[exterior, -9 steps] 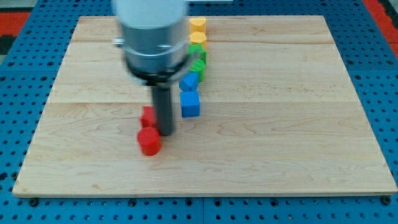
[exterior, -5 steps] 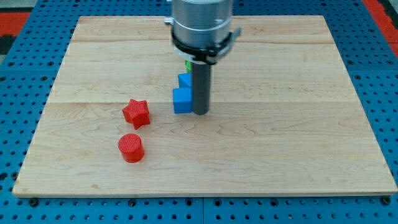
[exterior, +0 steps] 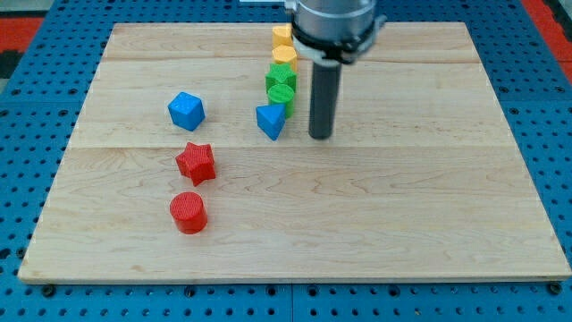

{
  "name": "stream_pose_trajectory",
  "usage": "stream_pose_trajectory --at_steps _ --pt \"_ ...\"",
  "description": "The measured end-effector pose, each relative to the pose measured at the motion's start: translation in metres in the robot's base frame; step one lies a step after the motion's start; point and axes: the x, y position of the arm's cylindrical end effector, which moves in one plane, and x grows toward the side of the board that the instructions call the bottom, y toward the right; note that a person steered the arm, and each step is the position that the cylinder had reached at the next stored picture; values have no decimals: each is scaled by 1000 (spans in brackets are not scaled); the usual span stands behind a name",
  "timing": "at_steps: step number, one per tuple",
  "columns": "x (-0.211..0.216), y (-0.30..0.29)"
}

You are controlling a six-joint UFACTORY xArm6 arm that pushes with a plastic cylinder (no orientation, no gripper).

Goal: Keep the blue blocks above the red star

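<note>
Wooden board (exterior: 429, 224) fills the view. No claw here, only a bare rod holding nothing; my tip (exterior: 321, 136) rests right of the blue wedge (exterior: 271, 121). Farther left sits the blue cube (exterior: 186, 110), above the red star (exterior: 196, 163). Next, probably nudge the wedge leftward.

Two blue blocks (exterior: 186, 110), red star (exterior: 196, 163), ridged red cylinder (exterior: 189, 213), pale striped wooden board (exterior: 429, 197)
</note>
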Motion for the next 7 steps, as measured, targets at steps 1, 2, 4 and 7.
stream_pose_trajectory --at_steps 1,2,4,7 --pt "-17 -90" --pt "-5 -91" --pt "56 -38" --pt "6 -158"
